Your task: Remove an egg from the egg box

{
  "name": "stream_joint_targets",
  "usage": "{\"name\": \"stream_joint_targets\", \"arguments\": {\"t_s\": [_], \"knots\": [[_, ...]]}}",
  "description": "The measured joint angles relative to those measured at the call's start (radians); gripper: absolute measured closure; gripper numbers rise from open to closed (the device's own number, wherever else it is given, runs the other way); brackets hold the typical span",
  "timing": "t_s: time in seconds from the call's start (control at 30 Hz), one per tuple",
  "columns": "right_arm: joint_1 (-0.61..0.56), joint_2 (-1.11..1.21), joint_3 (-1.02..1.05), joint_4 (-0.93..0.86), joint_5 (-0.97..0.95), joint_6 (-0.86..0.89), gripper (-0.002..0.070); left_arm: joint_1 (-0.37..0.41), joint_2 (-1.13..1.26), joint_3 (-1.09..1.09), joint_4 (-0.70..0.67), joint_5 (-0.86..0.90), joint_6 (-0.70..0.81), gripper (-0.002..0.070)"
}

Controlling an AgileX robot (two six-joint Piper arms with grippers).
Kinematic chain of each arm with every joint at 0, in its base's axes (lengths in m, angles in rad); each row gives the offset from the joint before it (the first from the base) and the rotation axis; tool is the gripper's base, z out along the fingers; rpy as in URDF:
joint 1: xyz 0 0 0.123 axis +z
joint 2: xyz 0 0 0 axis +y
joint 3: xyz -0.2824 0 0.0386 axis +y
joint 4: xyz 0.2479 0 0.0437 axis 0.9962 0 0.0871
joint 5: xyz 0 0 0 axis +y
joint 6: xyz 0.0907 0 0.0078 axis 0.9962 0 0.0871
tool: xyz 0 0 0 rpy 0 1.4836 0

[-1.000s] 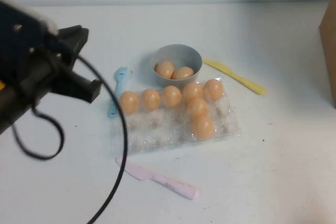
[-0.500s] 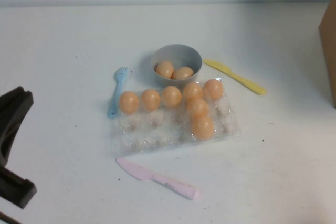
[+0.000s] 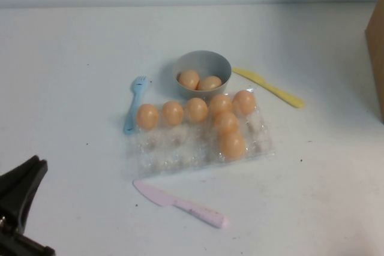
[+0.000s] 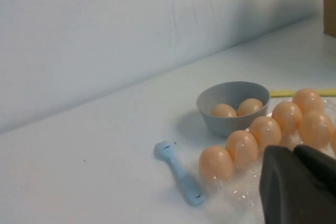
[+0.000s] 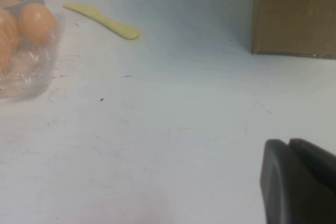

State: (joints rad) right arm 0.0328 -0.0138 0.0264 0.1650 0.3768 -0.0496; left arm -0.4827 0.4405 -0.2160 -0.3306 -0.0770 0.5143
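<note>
The clear plastic egg box lies mid-table with several orange-tan eggs in it; the leftmost egg sits in the back row. My left gripper is at the near left corner of the high view, well away from the box, shut and empty. In the left wrist view, its gripper shows in front of the egg box and the eggs. My right gripper is shut and empty over bare table, out of the high view. The box edge with an egg shows far from it.
A grey bowl with two eggs stands just behind the box. A blue fork lies left of the box, a pink knife in front, a yellow knife at back right. A cardboard box stands at the right edge.
My left arm has drawn back from the upper left of the high view down to the near left corner. The eggs and the box have not moved.
</note>
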Motion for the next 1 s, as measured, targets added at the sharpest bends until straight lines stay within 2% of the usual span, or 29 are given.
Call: {"name": "stream_joint_targets", "arguments": {"t_s": [0.1, 0.23, 0.43, 0.63, 0.73, 1.0], "knots": [[0.000, 0.000, 0.000, 0.000, 0.000, 0.000, 0.0694, 0.018, -0.052, 0.108, 0.026, -0.098, -0.092, 0.0678], [0.000, 0.000, 0.000, 0.000, 0.000, 0.000, 0.0694, 0.080, -0.152, 0.210, 0.063, -0.118, -0.186, 0.0678], [0.000, 0.000, 0.000, 0.000, 0.000, 0.000, 0.0694, 0.242, -0.327, 0.240, 0.135, 0.072, -0.304, 0.0678], [0.000, 0.000, 0.000, 0.000, 0.000, 0.000, 0.0694, 0.419, -0.447, 0.241, 0.171, 0.224, -0.339, 0.0678], [0.000, 0.000, 0.000, 0.000, 0.000, 0.000, 0.0694, 0.454, -0.450, 0.241, 0.187, 0.280, -0.341, 0.0678], [0.000, 0.000, 0.000, 0.000, 0.000, 0.000, 0.0694, 0.459, -0.450, 0.241, 0.263, 0.439, -0.339, 0.0678]]}}
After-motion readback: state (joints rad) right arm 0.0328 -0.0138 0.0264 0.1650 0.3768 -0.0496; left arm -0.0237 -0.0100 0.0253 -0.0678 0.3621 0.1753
